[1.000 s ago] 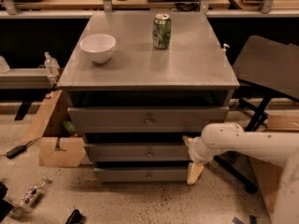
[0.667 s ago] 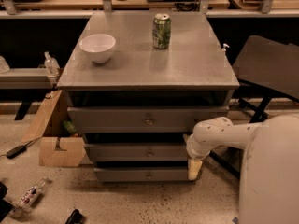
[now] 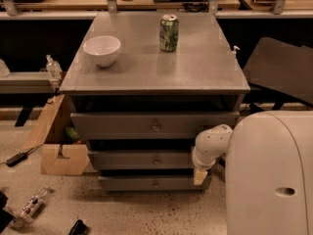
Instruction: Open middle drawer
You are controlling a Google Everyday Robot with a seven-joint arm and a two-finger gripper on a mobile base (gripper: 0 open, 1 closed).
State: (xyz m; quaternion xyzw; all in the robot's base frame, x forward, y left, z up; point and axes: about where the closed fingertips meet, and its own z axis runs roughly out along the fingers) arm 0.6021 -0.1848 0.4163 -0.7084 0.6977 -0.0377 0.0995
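Three grey drawers stack under the desk (image 3: pixel 146 70), and the middle drawer (image 3: pixel 132 159) sits between the taller one above and the shorter one below, its small round knob (image 3: pixel 156 160) at the centre of its front; it looks partly pulled out. The tool (image 3: pixel 200 176) hangs at the right end of the stack, low beside the middle drawer's right edge and well apart from the knob; it is mostly open. On the desk stand a white bowl (image 3: pixel 101 50) at the left and a green can (image 3: pixel 168 32) further back.
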